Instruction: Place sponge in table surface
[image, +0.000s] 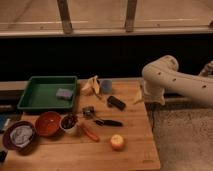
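The surface (135, 145), a broad butcher-block top of pale brown planks, spreads out to the left of my hand (139, 98) and nearer than it. The hand hangs just over the far right edge. My arm (172, 80), a thick, smooth white tube dotted with small holes, stretches in from the right. It bends at a rounded elbow and drops down to the hand. The hand is spread and pinches nothing.

Well off to its left, at the far side of the surface, sits the green tray (30, 97), a shallow rectangle with raised walls. Nearer than the tray, and also far left of the hand, stands a round red bowl (47, 123).

The sponge (64, 93) lies flat inside the tray, toward the tray's right end. It is a small, soft-looking grey-blue block, well apart from my hand.

Between the sponge and the hand stands a blue cup (106, 86). A black oblong object (116, 103) lies near the hand, to its left and a little nearer. A round yellowish apple (117, 142) sits on the nearer part of the surface, left of the hand.
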